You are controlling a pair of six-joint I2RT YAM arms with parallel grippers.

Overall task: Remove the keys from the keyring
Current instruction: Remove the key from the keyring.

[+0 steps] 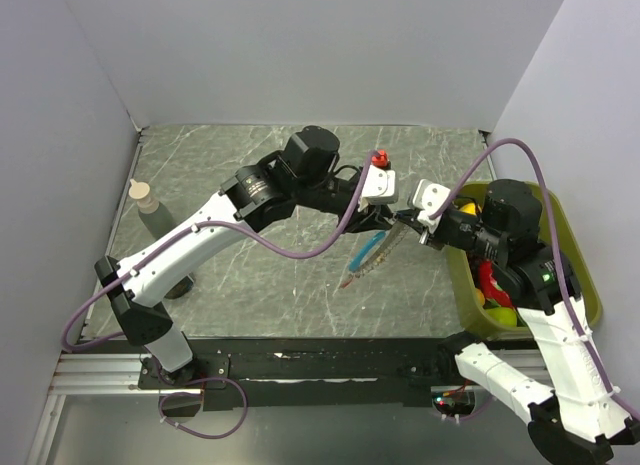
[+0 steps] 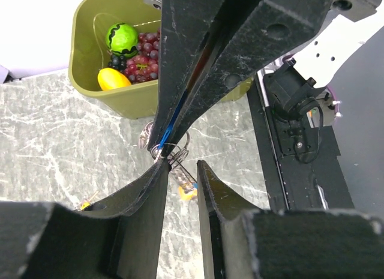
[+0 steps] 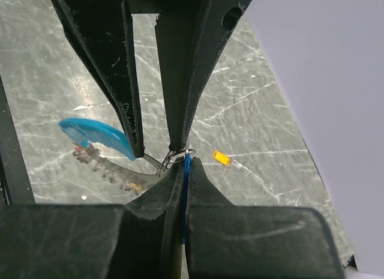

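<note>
Right gripper (image 3: 185,164) clamps the blue key (image 3: 186,178) at the keyring (image 3: 173,156); left gripper (image 3: 157,150) gapes beside it. Orange key (image 3: 221,157) lies loose on the desk (image 3: 258,117); light-blue strip (image 3: 96,134) hangs attached.

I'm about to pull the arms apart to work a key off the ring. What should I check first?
1. Right gripper clamped on the blue key: ok, its fingers are shut on it.
2. Left gripper gripping the keyring: not ok, the fingers are apart, with the ring at one fingertip.
3. Orange key off the ring: ok, it lies alone on the table.
4. Light-blue strip clear of the left gripper: cannot tell, one finger hides its end.
</note>
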